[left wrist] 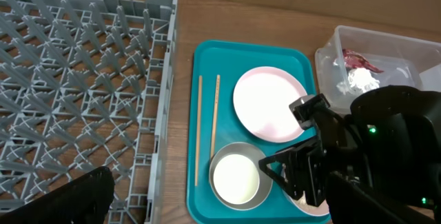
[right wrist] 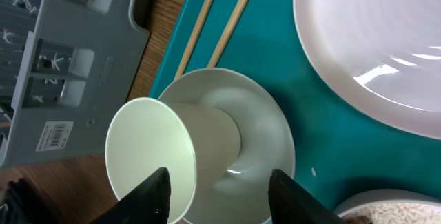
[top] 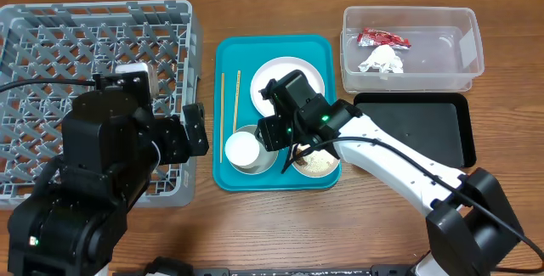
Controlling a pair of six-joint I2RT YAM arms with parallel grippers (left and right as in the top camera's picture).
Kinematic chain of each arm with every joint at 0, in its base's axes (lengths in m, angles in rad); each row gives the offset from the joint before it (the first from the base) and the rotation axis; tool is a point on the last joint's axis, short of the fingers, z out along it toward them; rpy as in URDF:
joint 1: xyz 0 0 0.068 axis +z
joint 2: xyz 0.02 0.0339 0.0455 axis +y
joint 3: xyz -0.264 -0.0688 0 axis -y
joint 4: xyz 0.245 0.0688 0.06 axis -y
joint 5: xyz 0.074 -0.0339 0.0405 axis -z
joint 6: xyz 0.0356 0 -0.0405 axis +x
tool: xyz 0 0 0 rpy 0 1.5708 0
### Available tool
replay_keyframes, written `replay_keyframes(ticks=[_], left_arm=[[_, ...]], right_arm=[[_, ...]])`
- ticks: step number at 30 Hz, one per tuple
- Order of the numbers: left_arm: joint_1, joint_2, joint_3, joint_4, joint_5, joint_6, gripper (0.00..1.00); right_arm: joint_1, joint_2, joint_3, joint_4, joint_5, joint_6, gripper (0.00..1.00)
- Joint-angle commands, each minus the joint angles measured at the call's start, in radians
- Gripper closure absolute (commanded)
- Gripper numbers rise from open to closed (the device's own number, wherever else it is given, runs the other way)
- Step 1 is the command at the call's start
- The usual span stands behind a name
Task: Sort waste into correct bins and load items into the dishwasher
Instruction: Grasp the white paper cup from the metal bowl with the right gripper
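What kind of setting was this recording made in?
Probably a staged dish-clearing bench rather than a real kitchen: a wooden table carries a grey dish rack, a teal tray with a white plate, and a clear tub holding a red wrapper. No sink or counter shows.

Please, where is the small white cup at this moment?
In the overhead view the cup stands inside the grey metal bowl, at the near-left corner of the teal tray, beside the chopsticks.
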Motion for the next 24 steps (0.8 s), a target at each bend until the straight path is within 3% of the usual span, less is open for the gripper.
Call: replay_keyframes(ticks=[1,9,12,14,17,24], left_arm=[[-0.001,0.025,0.007,0.000,0.014,-0.022,0.00],[-0.001,0.084,0.007,-0.002,0.036,-0.022,0.00],[-0.001,0.099,0.007,-0.011,0.040,-0.022,0.00],[-0.001,0.102,0.007,-0.016,0.040,-0.022,0.00],[-0.001,0.101,0.007,-0.017,0.039,-0.030,0.00],[-0.001,0.102,0.007,-0.012,0.050,-0.083,0.00]], right_arm=[[0.019,0.054,-0.005,0.020,-0.035,0.010,0.55],[0.052,0.072,0.004,0.009,0.005,0.010,0.65],[0.050,0.071,0.005,0.003,0.021,0.008,0.65],[0.047,0.068,0.006,-0.004,0.077,0.005,0.72],[0.047,0.068,0.008,-0.021,0.132,0.006,0.96],[0.019,-0.007,0.117,-0.175,0.079,0.005,0.96]])
